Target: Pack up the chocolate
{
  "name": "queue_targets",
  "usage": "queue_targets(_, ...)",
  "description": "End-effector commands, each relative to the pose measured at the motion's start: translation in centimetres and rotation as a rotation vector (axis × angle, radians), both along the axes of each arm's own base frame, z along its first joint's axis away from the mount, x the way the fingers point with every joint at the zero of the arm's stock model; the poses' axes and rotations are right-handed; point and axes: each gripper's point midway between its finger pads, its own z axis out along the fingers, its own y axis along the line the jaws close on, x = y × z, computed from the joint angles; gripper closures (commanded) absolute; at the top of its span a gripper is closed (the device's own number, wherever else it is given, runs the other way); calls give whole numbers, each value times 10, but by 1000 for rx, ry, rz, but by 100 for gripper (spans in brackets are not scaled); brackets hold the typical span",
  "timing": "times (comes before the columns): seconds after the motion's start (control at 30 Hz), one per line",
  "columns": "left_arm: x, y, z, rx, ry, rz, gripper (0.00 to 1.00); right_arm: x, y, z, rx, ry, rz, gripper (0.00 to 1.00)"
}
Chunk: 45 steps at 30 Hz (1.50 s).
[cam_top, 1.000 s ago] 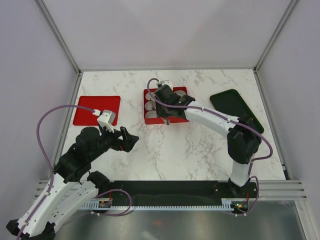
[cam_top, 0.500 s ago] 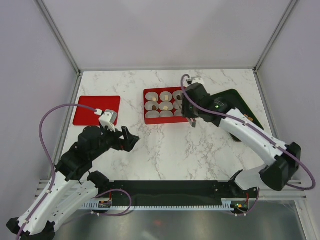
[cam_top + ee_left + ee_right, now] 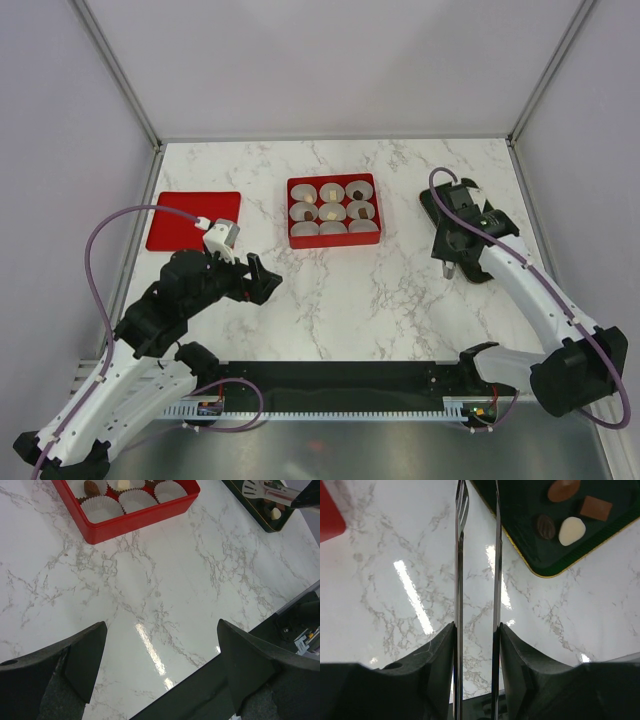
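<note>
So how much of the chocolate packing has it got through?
Partly done: the red box already holds several pieces, though its near row of cups is empty. In hand: the right end effector grips empty tongs at the dark tray's edge. Still to do: four chocolates on that tray.

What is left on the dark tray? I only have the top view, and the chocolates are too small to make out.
Observer: The right wrist view shows four on the part of the tray it sees: a brown oval chocolate, a brown square, a dark oval and a white piece.
Operator: Do the tongs hold one?
Observer: No. The tongs in the right tool have nothing between their blades.
</note>
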Motion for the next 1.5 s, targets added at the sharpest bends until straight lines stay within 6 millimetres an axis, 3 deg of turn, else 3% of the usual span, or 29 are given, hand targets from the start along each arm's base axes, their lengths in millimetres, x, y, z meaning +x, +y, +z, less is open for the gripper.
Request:
queue_targets(0.0, -2, -5, 6, -26, -17, -26, 1, -6, -23, 1, -33, -1, -100, 53)
queue_targets(0.17, -2, -5, 6, -28, -17, -25, 1, -5, -64, 7, -83, -12, -231, 53)
queue_targets(0.53, -2, -7, 5, -26, -12, -37, 1, -4, -89, -2, -25, -9, -328, 52)
queue_targets(1.1, 0, -7, 3, -19, -5, -27, 1, 1, -75, -37, 68, 19, -300, 52)
queue_targets(1.47, 2, -6, -1, -8, 4, -19, 1, 7, -69, -37, 90, 0, -238, 59)
